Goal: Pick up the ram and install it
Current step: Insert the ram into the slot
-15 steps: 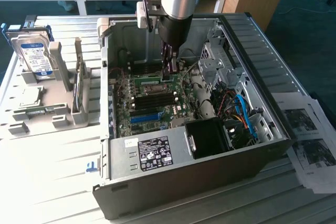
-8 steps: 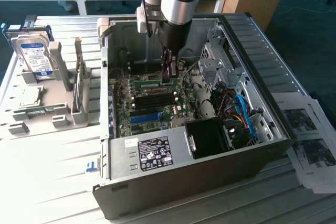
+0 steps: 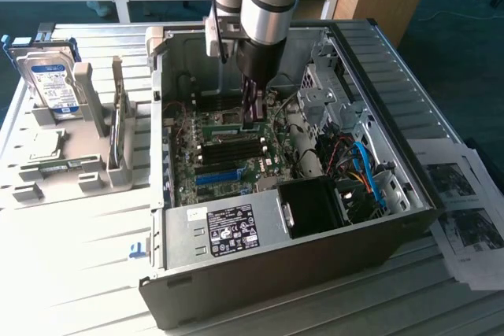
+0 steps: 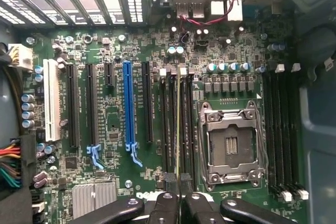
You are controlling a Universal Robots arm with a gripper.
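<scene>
We see the gripper [image 3: 252,114] lowered inside the open computer case [image 3: 276,281], its jaws drawn almost together and clamped on the ram [image 3: 223,125], a thin green stick that runs from the fingers toward the exterior view's left. In the wrist view the gripper [image 4: 179,186] pinches the ram [image 4: 178,129] by its flat sides, so we look along its narrow top edge as a pale yellow-green line. That line runs lengthwise over the bank of long black memory slots [image 4: 169,124] just beside the empty CPU socket [image 4: 231,145]; we cannot tell whether the stick is seated in a slot or only resting above it. The case lies on its side on the table [image 3: 71,273] with its cover off. It holds the green motherboard [image 4: 113,124] with its blue expansion slot [image 4: 127,103] and white expansion slot [image 4: 51,98], a second bank of memory slots [image 4: 283,129] on the socket's other side, a black fan shroud [image 3: 315,206] and blue cables [image 3: 366,167]. On the exterior view's left a grey fixture [image 3: 94,116] stands close beside the case, with a hard drive [image 3: 53,84] upright in it. Printed papers [image 3: 465,218] lie on the exterior view's right.
</scene>
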